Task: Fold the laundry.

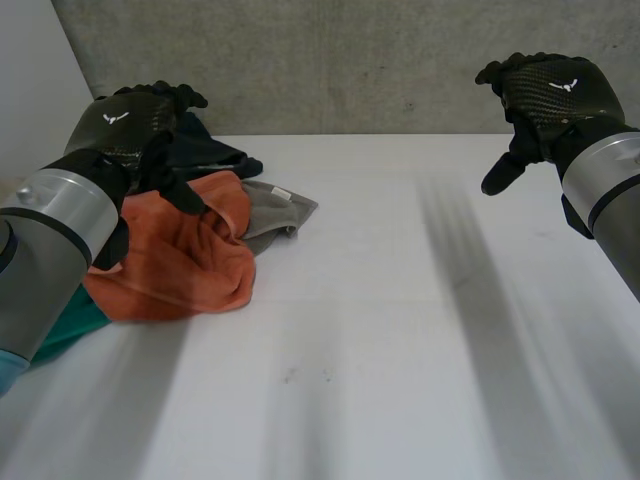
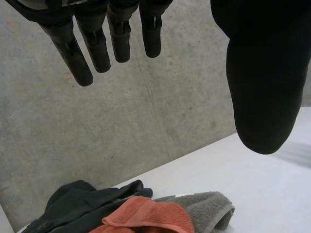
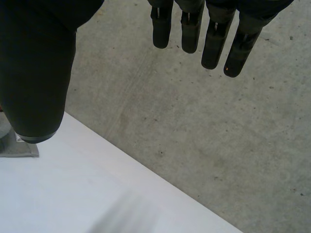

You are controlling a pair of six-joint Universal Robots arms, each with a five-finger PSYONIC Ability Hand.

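A: Head view: laundry pile point(image 1: 160, 285) mid-left, orange towel point(image 1: 200, 250) on top. Over it, left robot hand point(image 1: 135, 125); upper right, right robot hand point(image 1: 545, 90).
B: L wrist?
A: Fingers point(image 2: 77, 53) straight, spread, empty; pile beyond fingertips.
B: R wrist?
A: Fingers point(image 3: 214, 43) relaxed, empty. Tip: pinch one orange edge only, drag onto bare surface point(image 1: 400, 330).

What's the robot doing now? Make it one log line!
left hand: open, raised near orange towel | right hand: open, raised, empty | folding: not started
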